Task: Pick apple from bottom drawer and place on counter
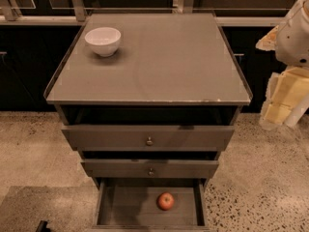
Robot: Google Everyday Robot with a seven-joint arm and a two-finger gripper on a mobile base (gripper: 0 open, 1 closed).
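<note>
The apple (165, 201), small and red, lies on the plank floor of the bottom drawer (120, 209), which is pulled open at the foot of the cabinet. The counter (159, 62) is the grey-beige top of the cabinet, with a chipped front edge. My gripper (281, 108) hangs at the right edge of the view, beside the counter's right front corner. It is well above and to the right of the apple and nothing shows in it.
A white bowl (103, 41) stands on the counter's back left part. Two wider drawers with round knobs (149, 141) sit above the bottom drawer, slightly pulled out. Speckled floor (260, 178) surrounds the cabinet. A dark wall with a rail runs behind.
</note>
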